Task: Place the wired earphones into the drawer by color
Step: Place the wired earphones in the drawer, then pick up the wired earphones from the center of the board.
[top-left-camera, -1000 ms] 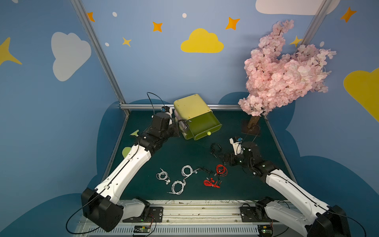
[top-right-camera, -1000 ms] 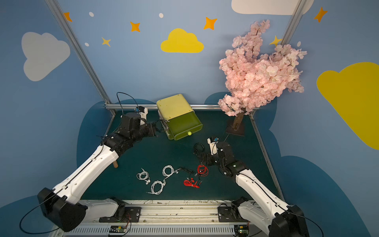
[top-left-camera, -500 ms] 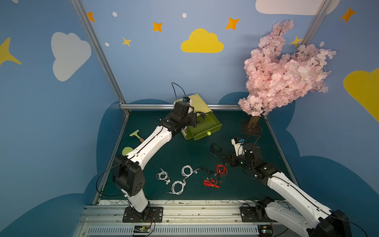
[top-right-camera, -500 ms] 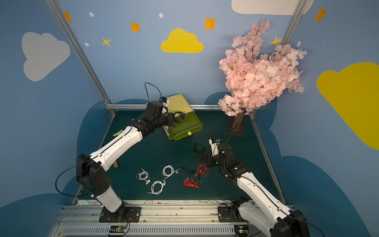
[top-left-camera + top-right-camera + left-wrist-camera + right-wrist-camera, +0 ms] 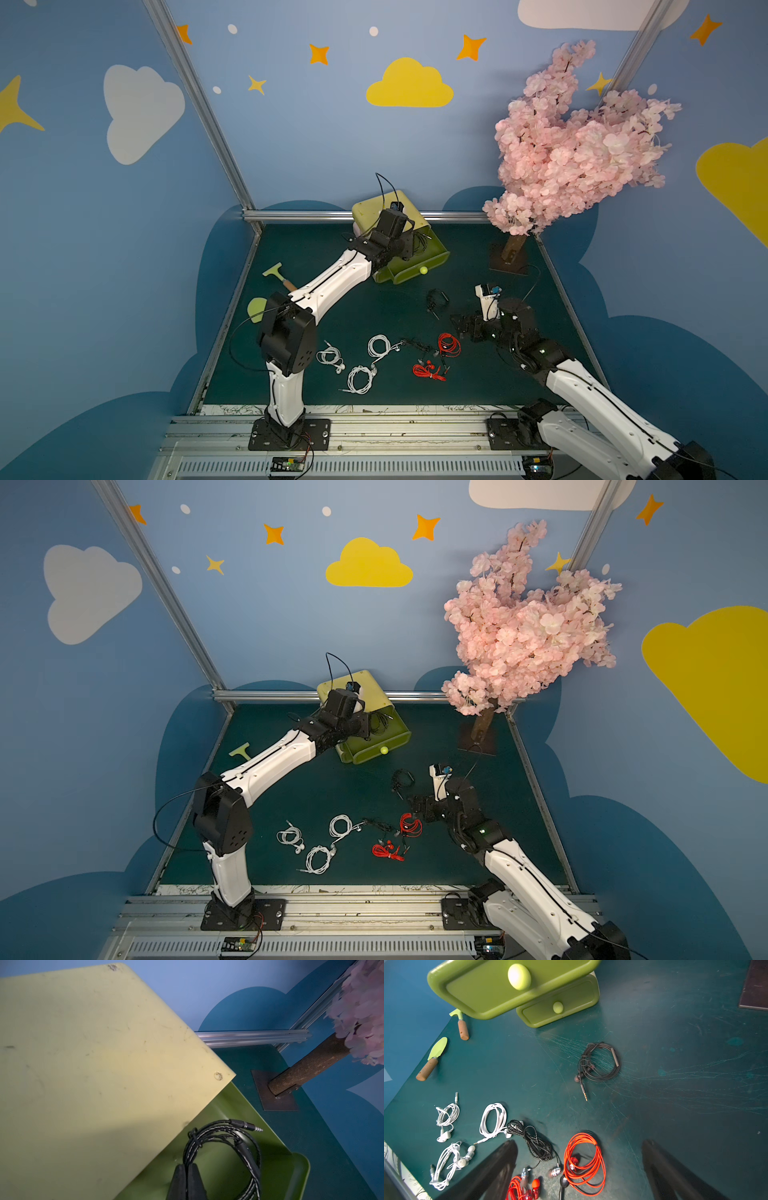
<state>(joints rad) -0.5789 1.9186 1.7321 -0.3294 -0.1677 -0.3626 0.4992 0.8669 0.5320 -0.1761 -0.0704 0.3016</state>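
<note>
My left gripper (image 5: 188, 1167) is shut on a black braided bundle of wired earphones (image 5: 222, 1138), held over the inside of the open green drawer (image 5: 228, 1176). In both top views it (image 5: 409, 249) (image 5: 365, 725) reaches over that drawer (image 5: 432, 259). My right gripper (image 5: 579, 1145) stands open just above a red bundle (image 5: 583, 1163), with another red bundle (image 5: 519, 1188) and a black braided one (image 5: 533, 1140) beside it. A black bundle (image 5: 600, 1061) lies alone further off. Three white bundles (image 5: 448, 1114) (image 5: 494, 1120) (image 5: 446, 1165) lie to the side.
The yellow-green cabinet (image 5: 374, 208) stands at the back, with a shut lower drawer (image 5: 560, 1005). Two cork-handled garden tools (image 5: 276, 272) (image 5: 255, 309) lie by the left wall. A pink blossom tree (image 5: 573, 145) on a metal base (image 5: 509, 262) fills the back right.
My left arm has swung from the cabinet's left side to over the open drawer, carrying the black earphones. The right arm has barely moved.
</note>
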